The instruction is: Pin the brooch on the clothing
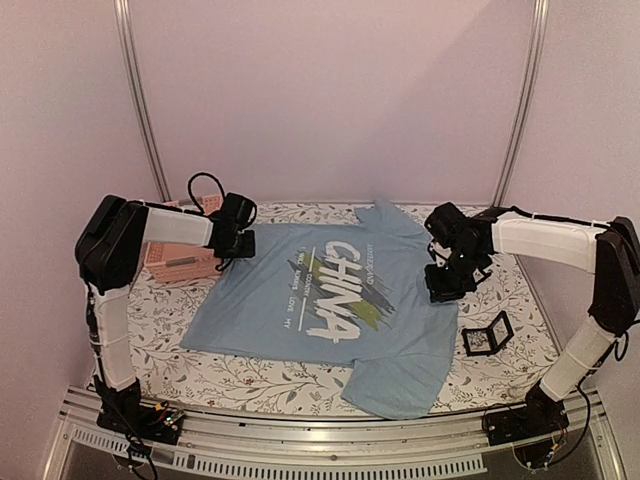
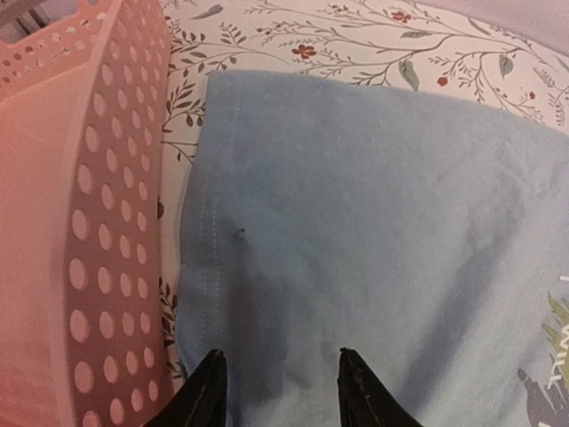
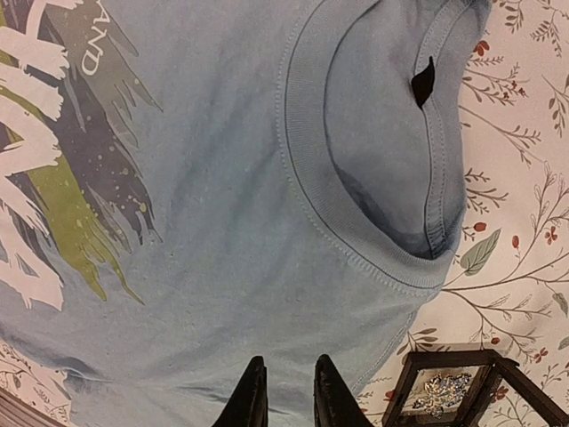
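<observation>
The light blue T-shirt [image 1: 330,305] with the white "CHINA" print lies flat on the floral cloth. The brooch [image 3: 437,392], a tiny pale-gold glittery cluster, lies inside a small black open-frame box [image 3: 498,374] on the cloth just past the shirt's shoulder. In the top view the box [image 1: 487,335] is right of the shirt. My right gripper [image 3: 290,358] hovers over the shirt [image 3: 222,231] below the collar, its jaws a little apart and empty. My left gripper [image 2: 277,352] is open and empty over the shirt's plain edge [image 2: 356,222], next to its stitched hem.
A pink perforated plastic basket [image 2: 71,222] stands right beside the shirt's edge, at the table's left in the top view [image 1: 180,262]. The shirt's ribbed collar [image 3: 356,249] opens toward the right side. Metal frame posts stand at the back.
</observation>
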`<state>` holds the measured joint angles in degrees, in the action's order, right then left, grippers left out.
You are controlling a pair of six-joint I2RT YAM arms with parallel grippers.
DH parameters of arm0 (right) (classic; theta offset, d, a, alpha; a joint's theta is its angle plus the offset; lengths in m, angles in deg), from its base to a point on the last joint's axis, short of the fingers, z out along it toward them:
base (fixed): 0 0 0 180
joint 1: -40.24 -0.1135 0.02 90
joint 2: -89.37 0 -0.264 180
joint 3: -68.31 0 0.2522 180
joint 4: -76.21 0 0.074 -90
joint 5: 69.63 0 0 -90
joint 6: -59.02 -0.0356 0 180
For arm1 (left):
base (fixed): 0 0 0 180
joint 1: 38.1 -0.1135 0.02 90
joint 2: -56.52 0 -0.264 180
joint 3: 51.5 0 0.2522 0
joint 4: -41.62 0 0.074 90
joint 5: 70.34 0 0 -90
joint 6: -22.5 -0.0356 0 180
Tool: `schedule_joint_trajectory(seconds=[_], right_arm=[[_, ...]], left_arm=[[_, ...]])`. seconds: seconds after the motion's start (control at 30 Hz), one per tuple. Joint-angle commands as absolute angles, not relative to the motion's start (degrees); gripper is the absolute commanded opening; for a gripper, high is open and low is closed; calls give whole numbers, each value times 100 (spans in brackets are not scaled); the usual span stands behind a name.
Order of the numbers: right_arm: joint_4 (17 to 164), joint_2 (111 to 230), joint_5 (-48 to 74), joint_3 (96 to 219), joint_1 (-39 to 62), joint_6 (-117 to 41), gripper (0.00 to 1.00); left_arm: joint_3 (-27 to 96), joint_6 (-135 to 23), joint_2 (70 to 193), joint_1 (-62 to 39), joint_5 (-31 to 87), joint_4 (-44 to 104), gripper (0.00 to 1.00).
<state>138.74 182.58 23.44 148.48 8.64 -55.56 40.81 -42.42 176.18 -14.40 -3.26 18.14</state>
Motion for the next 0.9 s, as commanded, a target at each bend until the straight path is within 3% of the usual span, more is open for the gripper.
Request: schedule_joint_trajectory(seconds=[0.0,0.27,0.43,0.53,0.87], right_arm=[[13827,18295,2343,14950,965,-5532,19],[13670,18231,2298,14976,1086,-5529,19],[12937,18400,763,14726,967,-5487,9],[12788,18552,711,14592,574,-5522,7],[12591,19524,1163,14682,436,-5699,0]], left_arm=[[3468,-4256,17076,-1642,-569,1884,43],[2662,-4474,16463,-1723,-231,2238,43],[2415,-4620,16288,-1509,-32,2364,43],[2330,-4649,16280,-1479,86,2609,41],[3494,-4318,17456,-1402,257,2205,35]])
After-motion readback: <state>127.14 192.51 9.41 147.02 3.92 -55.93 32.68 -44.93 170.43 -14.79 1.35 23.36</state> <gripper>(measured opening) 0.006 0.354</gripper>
